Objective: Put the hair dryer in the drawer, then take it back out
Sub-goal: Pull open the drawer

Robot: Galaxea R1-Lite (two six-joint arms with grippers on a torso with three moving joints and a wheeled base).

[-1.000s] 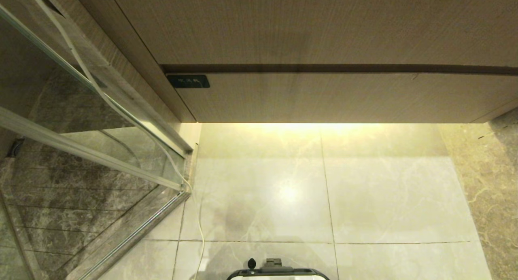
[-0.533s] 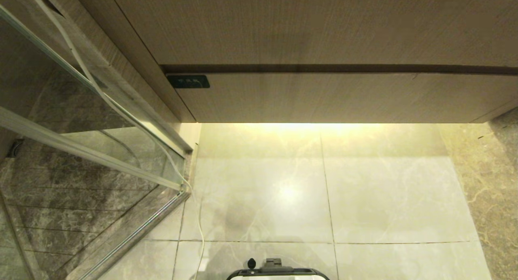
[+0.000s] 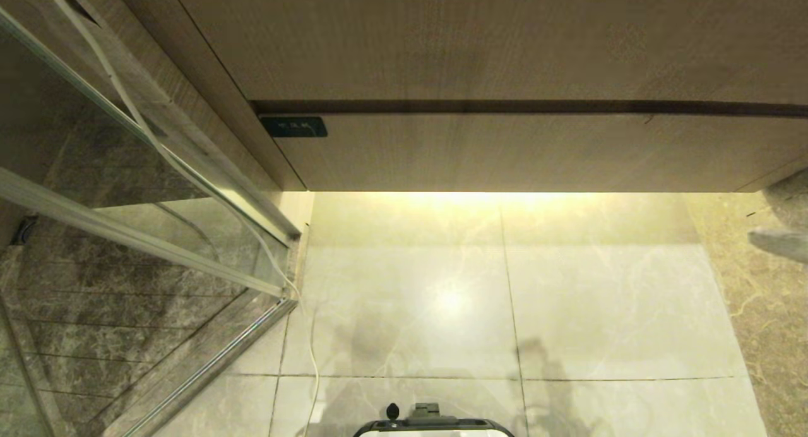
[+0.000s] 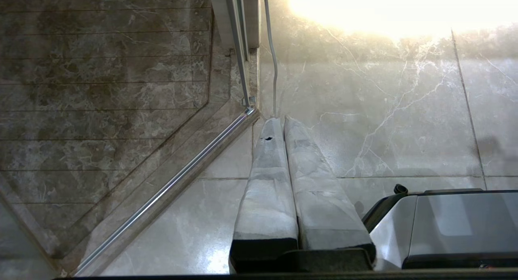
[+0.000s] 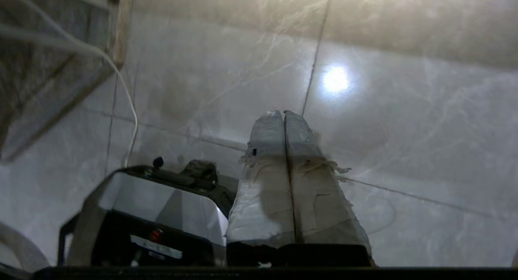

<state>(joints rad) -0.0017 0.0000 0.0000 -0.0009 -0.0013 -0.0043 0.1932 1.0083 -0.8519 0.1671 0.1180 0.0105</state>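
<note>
I'm seeing my right gripper [image 5: 283,115] pinched together on nothing, hanging over the tile floor [image 5: 404,130] beside the robot base [image 5: 153,207]. Left gripper [image 4: 279,122] is pressed together too. The drawer [image 3: 517,151] is sitting closed; no hair dryer showing anywhere.

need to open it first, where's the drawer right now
In the head view the drawer is shut, straight ahead under the taller wood panel, above the lit floor tiles, its dark label at its left corner.
</note>
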